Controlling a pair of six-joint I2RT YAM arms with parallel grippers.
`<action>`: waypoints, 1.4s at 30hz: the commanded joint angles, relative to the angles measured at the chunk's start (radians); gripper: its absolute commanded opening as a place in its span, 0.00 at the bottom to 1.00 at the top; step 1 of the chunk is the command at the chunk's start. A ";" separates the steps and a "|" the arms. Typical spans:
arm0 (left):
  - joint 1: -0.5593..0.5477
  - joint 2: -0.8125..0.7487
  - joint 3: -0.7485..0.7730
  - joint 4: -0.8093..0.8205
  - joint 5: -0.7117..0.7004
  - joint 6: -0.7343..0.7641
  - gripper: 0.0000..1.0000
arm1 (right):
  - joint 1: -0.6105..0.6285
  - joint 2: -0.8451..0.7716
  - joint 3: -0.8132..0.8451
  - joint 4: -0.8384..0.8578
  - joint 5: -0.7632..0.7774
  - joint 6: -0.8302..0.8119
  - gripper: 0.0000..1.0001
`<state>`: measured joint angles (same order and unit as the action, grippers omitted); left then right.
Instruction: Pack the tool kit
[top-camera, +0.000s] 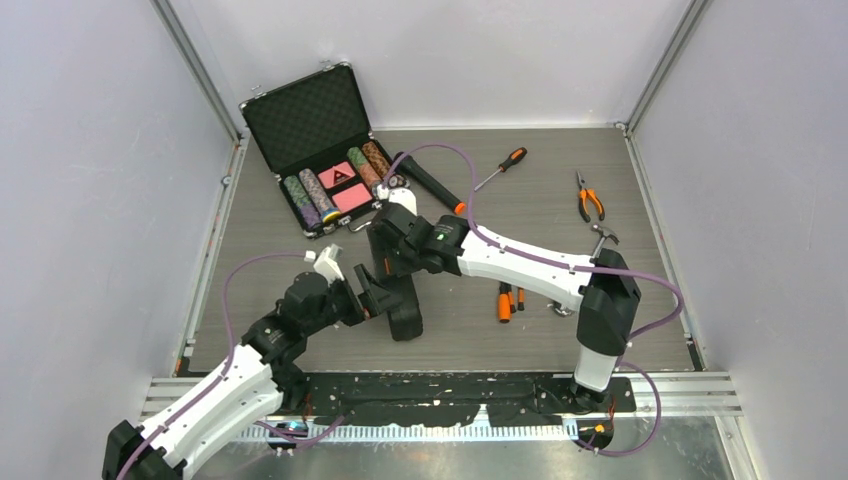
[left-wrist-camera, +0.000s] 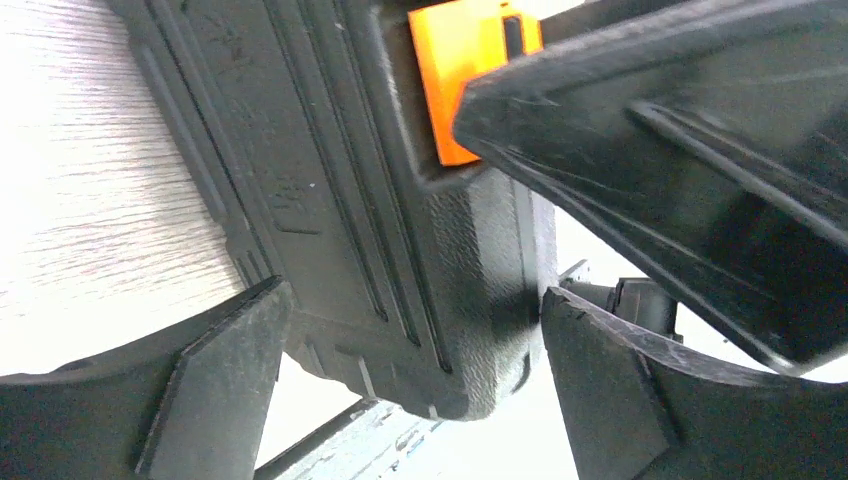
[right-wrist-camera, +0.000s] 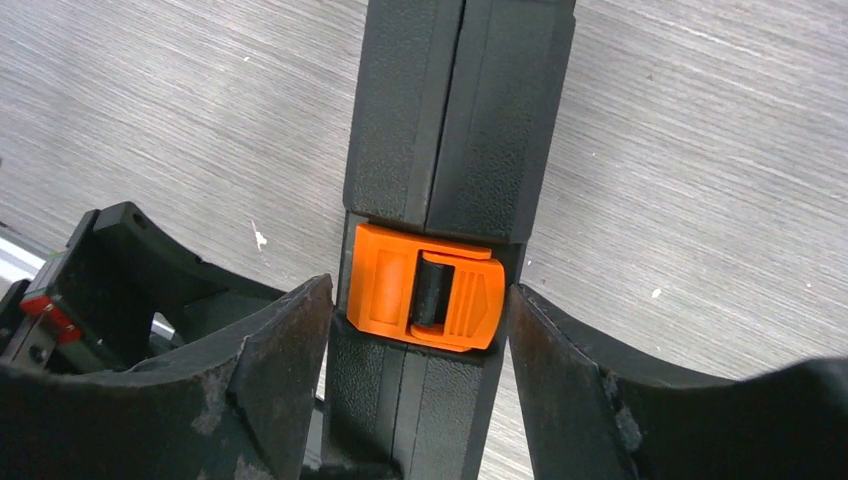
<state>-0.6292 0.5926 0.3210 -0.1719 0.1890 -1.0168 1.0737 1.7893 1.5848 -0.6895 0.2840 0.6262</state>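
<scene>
The black ribbed tool kit case (top-camera: 404, 305) stands on its edge mid-table, closed, its orange latch (right-wrist-camera: 425, 287) done up. My right gripper (right-wrist-camera: 420, 340) is closing on the case; its fingers are close to both faces just below the latch. In the top view it (top-camera: 388, 255) sits at the case's far end. My left gripper (left-wrist-camera: 415, 330) is open and straddles the case's near corner (left-wrist-camera: 440, 300), fingers close on either side. The latch also shows in the left wrist view (left-wrist-camera: 455, 70). An orange-handled screwdriver (top-camera: 500, 165), pliers (top-camera: 590, 198), a hammer (top-camera: 603, 238) and small orange-and-black tools (top-camera: 508, 300) lie loose.
An open metal-edged poker chip case (top-camera: 315, 140) stands at the back left. A black flashlight with an orange tip (top-camera: 430, 182) lies beside it. Grey walls close in the table on three sides. Purple cables run along both arms.
</scene>
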 joint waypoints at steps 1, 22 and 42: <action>-0.005 0.030 -0.017 -0.001 -0.074 -0.047 0.87 | -0.020 -0.085 -0.049 0.085 -0.064 0.043 0.67; -0.004 0.213 0.017 -0.127 -0.110 -0.014 0.42 | -0.140 -0.303 -0.478 0.622 -0.356 0.134 0.46; -0.004 0.331 0.093 -0.160 -0.091 0.072 0.33 | -0.221 -0.319 -0.791 1.279 -0.564 0.217 0.36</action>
<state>-0.6346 0.8482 0.4511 -0.1394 0.1604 -1.0485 0.8555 1.4979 0.8753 0.2775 -0.1387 0.7650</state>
